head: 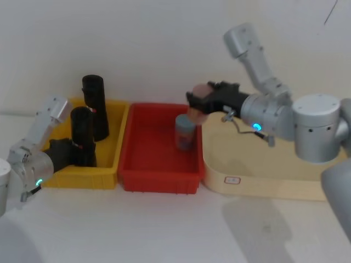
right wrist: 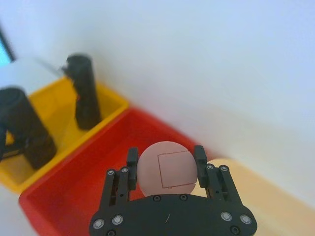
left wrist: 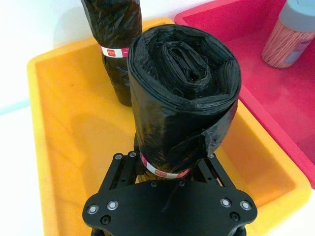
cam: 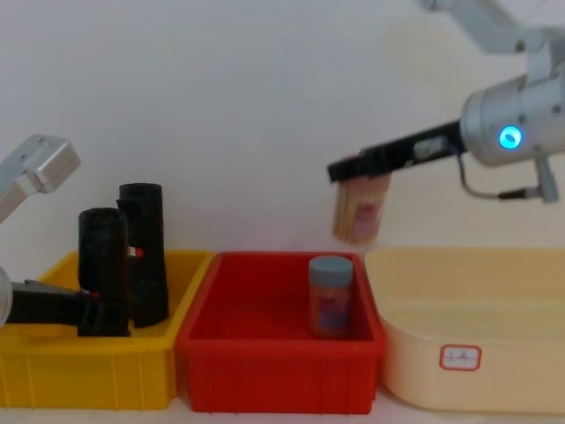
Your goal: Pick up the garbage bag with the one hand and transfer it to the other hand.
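Observation:
Two black garbage bag rolls stand upright in the yellow bin (head: pixel 82 178). My left gripper (head: pixel 74 150) is shut on the lower part of the nearer garbage bag (head: pixel 82 131), just under its red-and-white label band (left wrist: pixel 162 169). The roll's base is hidden, so I cannot tell if it rests on the bin floor. The second roll (head: pixel 94 104) stands behind it, untouched. My right gripper (head: pixel 200 98) is shut on a pink-lidded jar (cam: pixel 360 208), held in the air over the red bin's right end.
A blue-lidded jar (head: pixel 185 132) stands in the red bin (head: pixel 159 181), just below and left of the raised jar. A beige tray (head: pixel 263 181) with a small label lies to the right. The white wall is close behind the bins.

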Tool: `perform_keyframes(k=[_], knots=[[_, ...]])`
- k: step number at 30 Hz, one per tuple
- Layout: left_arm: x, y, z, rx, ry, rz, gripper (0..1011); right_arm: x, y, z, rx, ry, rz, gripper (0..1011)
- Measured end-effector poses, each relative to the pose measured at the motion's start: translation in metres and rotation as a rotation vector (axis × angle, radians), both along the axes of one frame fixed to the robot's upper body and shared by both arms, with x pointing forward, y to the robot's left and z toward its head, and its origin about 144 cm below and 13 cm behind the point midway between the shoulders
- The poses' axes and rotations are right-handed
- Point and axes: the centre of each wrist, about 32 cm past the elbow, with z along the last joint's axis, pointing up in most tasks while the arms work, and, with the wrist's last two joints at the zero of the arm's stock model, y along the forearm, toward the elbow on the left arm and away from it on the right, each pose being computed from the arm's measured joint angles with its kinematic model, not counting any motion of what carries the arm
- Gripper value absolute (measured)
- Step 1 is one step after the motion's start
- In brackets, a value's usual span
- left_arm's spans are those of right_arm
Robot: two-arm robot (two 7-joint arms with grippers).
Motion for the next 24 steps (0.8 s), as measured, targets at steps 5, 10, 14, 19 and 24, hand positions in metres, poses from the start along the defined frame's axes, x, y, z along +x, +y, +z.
perform_keyframes(k=[5, 10, 14, 19, 24], knots=[[0.0, 0.0, 0.0, 0.0, 0.0, 0.0, 411, -0.008, -0.011, 0.019, 0.023, -0.073, -0.057, 652], [0.0, 0.0, 0.0, 0.0, 0.0, 0.0, 411, -0.014, -0.019, 0.033, 0.024, -0.128, -0.111, 652], [0.0, 0.0, 0.0, 0.0, 0.0, 0.0, 411, -0.018, -0.027, 0.04, 0.009, -0.164, -0.165, 652], [0.0, 0.0, 0.0, 0.0, 0.0, 0.0, 411, -0.021, -0.037, 0.044, -0.018, -0.188, -0.228, 652], [0.0, 0.0, 0.0, 0.0, 0.0, 0.0, 411, -0.024, -0.05, 0.042, -0.057, -0.182, -0.302, 652]])
